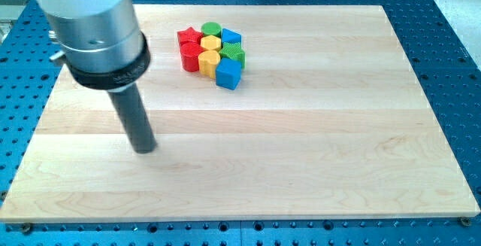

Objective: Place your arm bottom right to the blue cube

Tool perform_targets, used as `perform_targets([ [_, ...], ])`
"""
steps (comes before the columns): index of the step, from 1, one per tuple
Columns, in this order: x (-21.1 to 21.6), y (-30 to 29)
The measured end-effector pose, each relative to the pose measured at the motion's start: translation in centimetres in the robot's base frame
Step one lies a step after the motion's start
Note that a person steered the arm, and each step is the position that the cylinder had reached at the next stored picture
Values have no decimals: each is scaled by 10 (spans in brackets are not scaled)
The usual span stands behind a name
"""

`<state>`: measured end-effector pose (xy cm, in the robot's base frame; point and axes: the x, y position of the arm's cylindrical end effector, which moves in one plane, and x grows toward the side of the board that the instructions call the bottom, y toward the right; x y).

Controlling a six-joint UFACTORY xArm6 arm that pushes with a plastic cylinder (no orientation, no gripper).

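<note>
Where blocks cluster, glossy blue cube [228, 74], foremost.

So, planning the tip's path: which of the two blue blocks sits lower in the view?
The blue cube, at the cluster's bottom right corner; the other blue block sits along the cluster's top edge.

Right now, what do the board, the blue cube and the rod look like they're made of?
Board: pale wood, matte, visible grain and plank seams. Blue cube: probably plastic, smooth uniform colour. Rod ending in my tip: dark, smooth, possibly metal or plastic; it stands left of the blocks.
</note>
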<state>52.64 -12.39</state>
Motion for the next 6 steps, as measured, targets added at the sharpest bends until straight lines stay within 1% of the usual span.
perform_targets([
  [1,0,24],
  [2,25,61],
  [3,9,139],
  [4,-28,186],
  [5,-74,218],
  [6,-143,260],
])
